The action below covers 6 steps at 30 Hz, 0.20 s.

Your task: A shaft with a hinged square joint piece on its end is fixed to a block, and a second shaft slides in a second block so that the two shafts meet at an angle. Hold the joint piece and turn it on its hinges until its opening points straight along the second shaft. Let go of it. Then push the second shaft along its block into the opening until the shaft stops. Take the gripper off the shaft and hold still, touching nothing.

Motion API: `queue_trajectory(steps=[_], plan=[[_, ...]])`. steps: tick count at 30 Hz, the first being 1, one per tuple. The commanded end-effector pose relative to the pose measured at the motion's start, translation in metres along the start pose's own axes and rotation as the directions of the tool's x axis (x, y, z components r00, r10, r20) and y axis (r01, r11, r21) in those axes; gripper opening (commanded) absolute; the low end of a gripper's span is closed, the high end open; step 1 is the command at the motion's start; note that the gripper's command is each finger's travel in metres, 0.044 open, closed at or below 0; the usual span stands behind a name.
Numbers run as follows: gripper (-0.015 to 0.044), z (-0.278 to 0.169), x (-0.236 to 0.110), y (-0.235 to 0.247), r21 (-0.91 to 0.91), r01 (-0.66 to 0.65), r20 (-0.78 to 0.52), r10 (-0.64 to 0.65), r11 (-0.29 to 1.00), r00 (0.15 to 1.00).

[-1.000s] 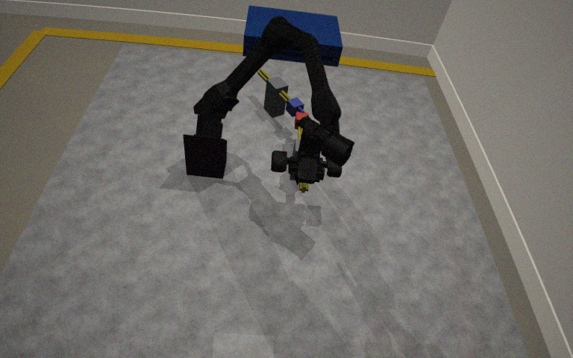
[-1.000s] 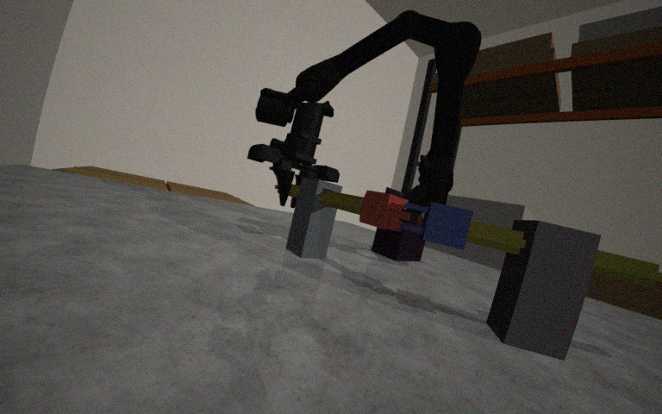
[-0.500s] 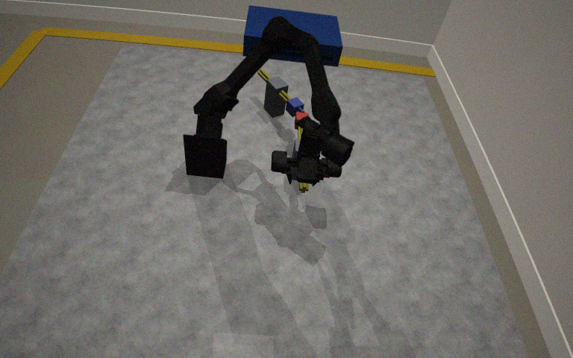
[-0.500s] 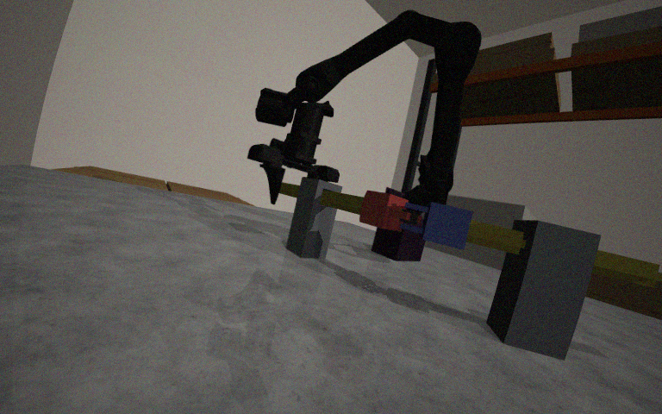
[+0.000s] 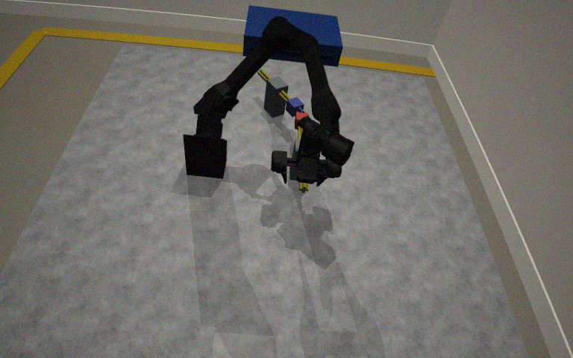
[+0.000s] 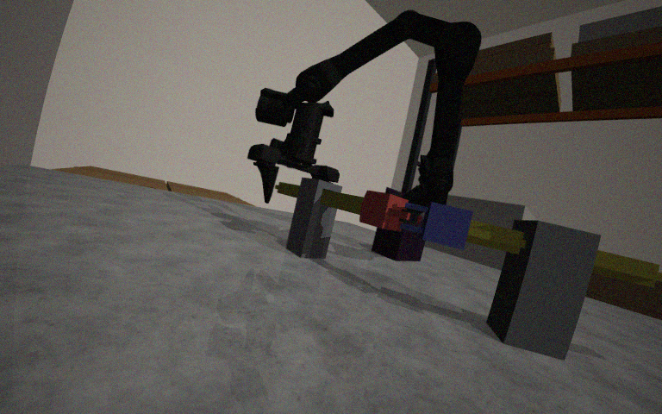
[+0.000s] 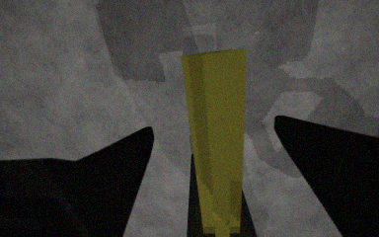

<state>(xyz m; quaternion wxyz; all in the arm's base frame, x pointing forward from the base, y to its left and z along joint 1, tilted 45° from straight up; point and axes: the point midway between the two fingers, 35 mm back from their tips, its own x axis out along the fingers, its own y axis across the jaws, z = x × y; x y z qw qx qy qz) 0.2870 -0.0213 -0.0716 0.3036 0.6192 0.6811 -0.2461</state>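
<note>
The first shaft passes through its grey block and ends at a blue joint part. The red square joint piece hangs on the hinges beside it, facing the second shaft. That yellow shaft runs through the second block and meets the red piece; the depth inside is hidden. My gripper is open and empty, its fingers on either side of the shaft's outer end, with gaps in the wrist view.
The robot base stands to the left of the shafts in the top view. A blue box is at the back. The gripper is close to the second block. My arm arches above the floor and partly hides the second block in the top view.
</note>
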Motion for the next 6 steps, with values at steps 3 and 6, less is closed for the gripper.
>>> queue_trajectory(steps=[3, 6], plan=[[0.0440, 0.000, -0.020, 0.000, 0.000, -0.002, -0.002, 0.002, 1.000, 1.000], [0.0440, 0.000, -0.030, 0.000, 0.001, -0.003, -0.004, 0.003, 1.000, 1.000]])
